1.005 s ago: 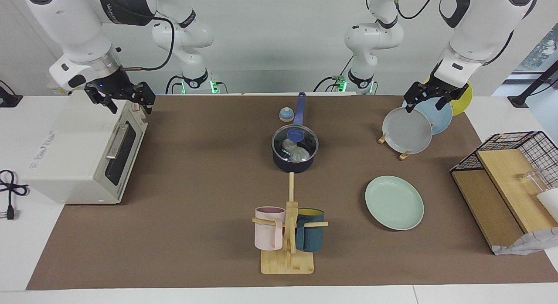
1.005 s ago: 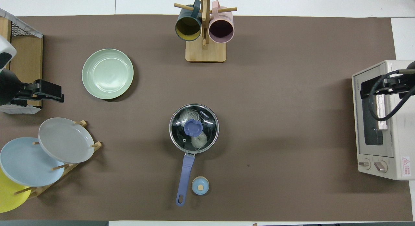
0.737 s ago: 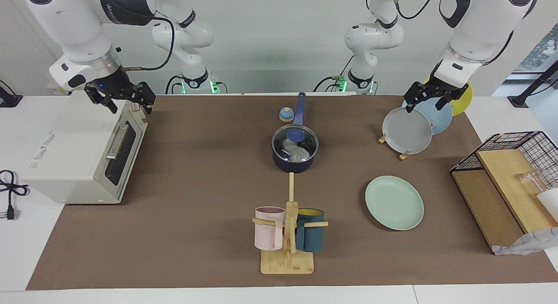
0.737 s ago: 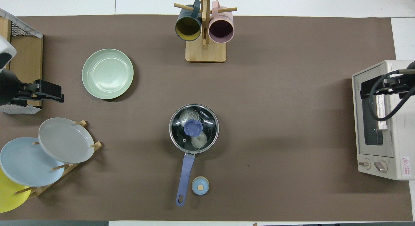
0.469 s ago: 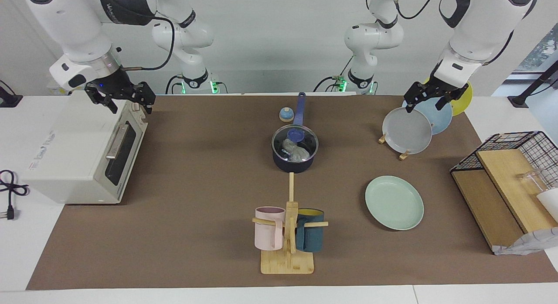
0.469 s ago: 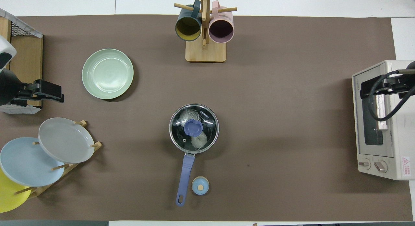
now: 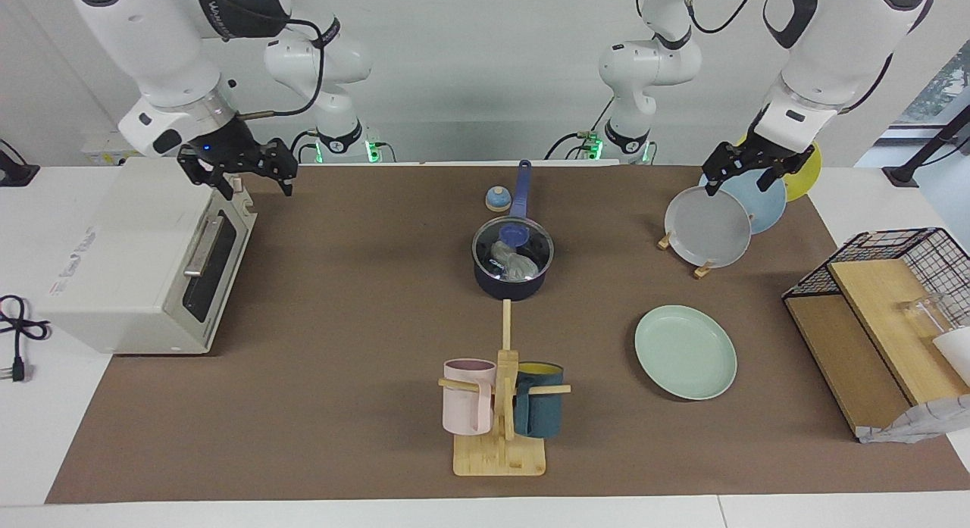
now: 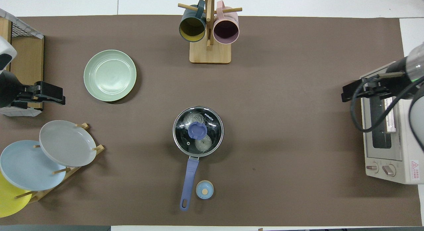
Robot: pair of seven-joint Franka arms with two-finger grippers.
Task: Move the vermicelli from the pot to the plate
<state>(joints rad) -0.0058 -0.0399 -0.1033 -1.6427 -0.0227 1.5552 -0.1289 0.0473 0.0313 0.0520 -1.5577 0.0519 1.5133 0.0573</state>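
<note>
Right end effector (image 7: 248, 176) shifting off the toaster (image 7: 136, 263) toward the pot (image 7: 513, 267), fingers spread.
Left end effector (image 7: 750, 173) waiting spread over the rack; vermicelli (image 7: 511, 260) sitting in the lidded pot.

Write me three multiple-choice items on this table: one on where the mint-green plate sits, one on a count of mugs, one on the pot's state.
1. The mint-green plate lies:
A. flat on the mat
B. in the plate rack
C. on the toaster oven

2. Mugs on the wooden mug stand:
A. one
B. two
C. three

3. The pot is:
A. uncovered
B. tipped over
C. covered by a glass lid

Answers:
1. A, it rests on the brown mat.
2. B, a pink mug and a dark teal mug.
3. C, the glass lid sits on it, vermicelli showing through.
</note>
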